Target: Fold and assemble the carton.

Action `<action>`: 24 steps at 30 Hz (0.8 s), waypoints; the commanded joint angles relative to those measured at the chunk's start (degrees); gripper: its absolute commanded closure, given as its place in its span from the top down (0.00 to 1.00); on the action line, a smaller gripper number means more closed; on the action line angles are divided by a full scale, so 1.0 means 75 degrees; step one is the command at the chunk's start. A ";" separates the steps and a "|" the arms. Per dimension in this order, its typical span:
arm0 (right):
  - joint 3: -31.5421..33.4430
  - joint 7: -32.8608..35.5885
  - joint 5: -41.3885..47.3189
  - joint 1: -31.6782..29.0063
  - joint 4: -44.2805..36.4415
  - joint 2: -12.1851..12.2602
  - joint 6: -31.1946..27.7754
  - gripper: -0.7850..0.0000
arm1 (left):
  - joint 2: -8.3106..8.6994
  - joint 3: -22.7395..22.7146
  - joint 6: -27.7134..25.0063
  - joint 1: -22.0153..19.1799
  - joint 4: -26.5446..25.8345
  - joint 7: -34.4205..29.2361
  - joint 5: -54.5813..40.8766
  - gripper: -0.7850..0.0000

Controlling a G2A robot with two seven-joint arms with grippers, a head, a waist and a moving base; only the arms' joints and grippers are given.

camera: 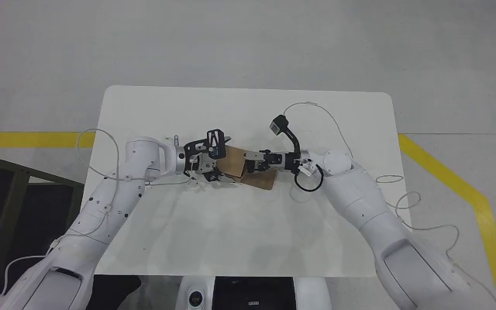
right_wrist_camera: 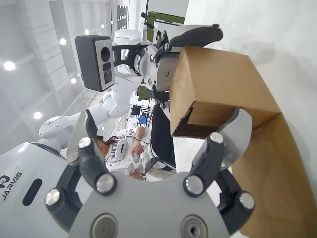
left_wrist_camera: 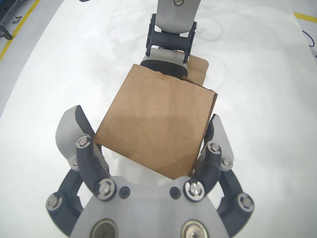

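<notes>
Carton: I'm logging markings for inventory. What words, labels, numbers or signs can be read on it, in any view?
None: every visible face of the carton is plain brown cardboard in the top and both wrist views, with no print, label or sticker. Its underside and inner faces are mostly hidden.

The white tabletop (camera: 248, 232), rounded at its corners, stood on a pale grey floor (camera: 232, 39). A yellow line (camera: 39, 139) ran across the floor on either side of it. Overhead, round ceiling lights (right_wrist_camera: 9, 65) shone in rows among white beams, and a dark green frame (right_wrist_camera: 168, 20) stood farther back.
</notes>
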 commanded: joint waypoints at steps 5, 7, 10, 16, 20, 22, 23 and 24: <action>-0.0112 0.0001 0.0231 0.0080 0.0275 -0.0178 0.0001 1.00 | 0.0002 -0.0013 0.0010 -0.0004 -0.0008 -0.0019 -0.0001 1.00; -0.0122 -0.0013 0.0337 0.0098 0.0383 -0.0235 -0.0003 1.00 | 0.0003 -0.0014 -0.0009 -0.0005 0.0006 -0.0038 -0.0009 1.00; -0.0148 0.0020 0.0455 0.0134 0.0498 -0.0318 0.0024 1.00 | 0.0004 -0.0017 -0.0011 -0.0007 0.0017 -0.0074 -0.0011 1.00; -0.0142 0.0085 0.0547 0.0205 0.0699 -0.0415 0.0085 1.00 | 0.0008 -0.0033 -0.0021 -0.0002 0.0057 -0.0147 -0.0037 1.00; -0.0040 0.0196 0.0482 0.0196 0.0663 -0.0363 0.0196 1.00 | 0.0009 -0.0041 -0.0009 -0.0009 0.0097 -0.0179 -0.0052 1.00; 0.0014 0.0271 0.0438 0.0154 0.0575 -0.0322 0.0270 1.00 | 0.0008 -0.0047 0.0002 -0.0011 0.0103 -0.0183 -0.0063 1.00; 0.0039 0.0310 0.0423 0.0127 0.0518 -0.0303 0.0309 1.00 | 0.0008 -0.0053 0.0008 -0.0011 0.0110 -0.0175 -0.0082 1.00; 0.0059 0.0359 0.0414 0.0097 0.0455 -0.0287 0.0359 1.00 | 0.0008 -0.0054 0.0010 -0.0013 0.0112 -0.0178 -0.0087 1.00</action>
